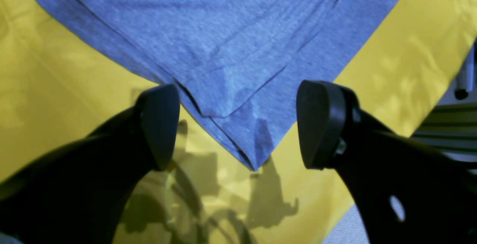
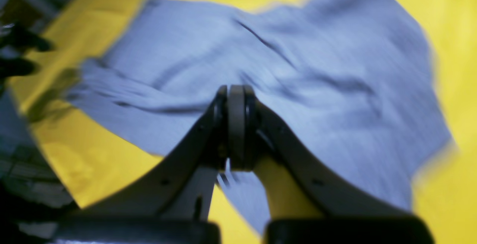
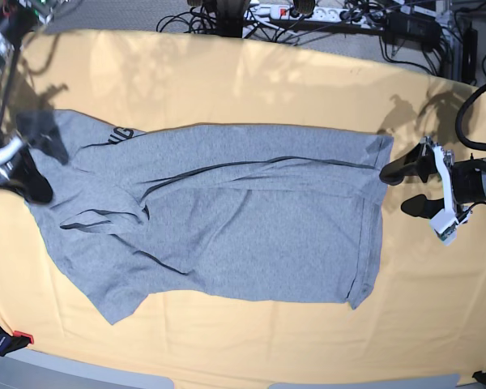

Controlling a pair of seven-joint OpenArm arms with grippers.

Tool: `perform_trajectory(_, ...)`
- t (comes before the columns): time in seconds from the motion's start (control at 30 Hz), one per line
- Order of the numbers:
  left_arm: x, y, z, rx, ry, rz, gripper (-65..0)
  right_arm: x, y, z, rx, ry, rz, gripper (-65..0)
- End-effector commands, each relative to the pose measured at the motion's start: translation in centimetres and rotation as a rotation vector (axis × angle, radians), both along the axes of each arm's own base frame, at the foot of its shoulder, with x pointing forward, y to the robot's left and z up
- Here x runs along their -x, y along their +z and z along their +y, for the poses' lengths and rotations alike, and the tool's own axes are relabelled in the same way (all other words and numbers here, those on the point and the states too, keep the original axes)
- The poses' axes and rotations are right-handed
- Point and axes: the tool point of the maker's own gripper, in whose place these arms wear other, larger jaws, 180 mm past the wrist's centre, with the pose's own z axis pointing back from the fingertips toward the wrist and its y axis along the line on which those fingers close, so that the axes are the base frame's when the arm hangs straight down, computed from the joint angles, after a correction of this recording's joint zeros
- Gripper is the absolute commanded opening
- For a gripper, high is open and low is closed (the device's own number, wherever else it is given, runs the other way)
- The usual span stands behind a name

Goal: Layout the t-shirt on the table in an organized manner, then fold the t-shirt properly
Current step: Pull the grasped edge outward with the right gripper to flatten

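- The t-shirt [image 3: 227, 219] lies spread across the middle of the table [image 3: 251, 81], plain grey side up, with a sliver of black lettering peeking out near the shoulder end.
- Its long axis runs straight from one arm to the other: hem toward the left gripper [image 3: 411, 188], neck and sleeves toward the right gripper [image 3: 39, 190].
- The left gripper's fingers [image 1: 158, 124] stand wide apart, holding nothing. In the left wrist view a layered hem corner [image 1: 253, 162] points right into the gap between them, well below the pads and flat on the cloth.
- The right gripper [image 2: 235, 124] has its fingers pressed tight together, high over the rumpled shoulder end. Its wrist view is too blurred for me to tell whether any cloth is pinched between them.
- The hem end looks fairly flat; the shoulder end is bunched, with dark folds and one sleeve turned over.
- I'd judge laying-out is still in hand, not folding. The left arm is plainly nearer the hem corner: moving down until the fingers straddle it, then closing, looks the natural pick. The stacked layers there may separate.
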Motion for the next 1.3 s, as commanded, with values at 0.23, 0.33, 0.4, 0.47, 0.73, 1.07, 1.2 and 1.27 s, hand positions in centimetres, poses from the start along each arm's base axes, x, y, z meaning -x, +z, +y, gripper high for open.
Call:
perform_trajectory(0.23,-0.7,1.8,0.2,0.011,-0.003,-0.051,-15.8,5.8,-2.8,-6.0,0.122,-0.192,0.156,-56.3)
perform_trajectory(0.33,-0.7,2.0,0.0,0.025,-0.005,-0.050,-15.8,7.2,-4.6,-7.3,0.172,-0.248,0.258,-27.9)
perform_trajectory(0.4,-0.7,2.0,0.0,0.025,-0.005,-0.050,-15.8,7.7,-5.2,-7.9,0.184,-0.288,0.290,-23.0)
perform_trajectory(0.47,-0.7,2.0,0.0,0.025,-0.005,-0.050,-15.8,7.8,-5.6,-8.3,0.178,-0.324,0.306,-23.0)
perform_trajectory(0.73,-0.7,2.0,0.0,0.026,-0.005,-0.050,-15.8,7.9,-8.9,-8.3,0.037,-0.383,0.352,-23.0)
perform_trajectory(1.07,-0.6,1.8,0.1,0.017,-0.007,-0.043,-15.8,6.6,-11.8,-7.9,-0.160,-0.390,0.356,-23.0)
perform_trajectory(1.2,-0.5,1.9,0.0,0.024,-0.008,-0.043,-15.8,6.5,-11.6,-7.7,-0.154,-0.363,0.330,-26.2)
perform_trajectory(1.27,-0.5,2.0,-0.1,0.030,-0.010,-0.041,-15.8,6.4,-11.5,-7.7,-0.152,-0.363,0.321,-35.5)
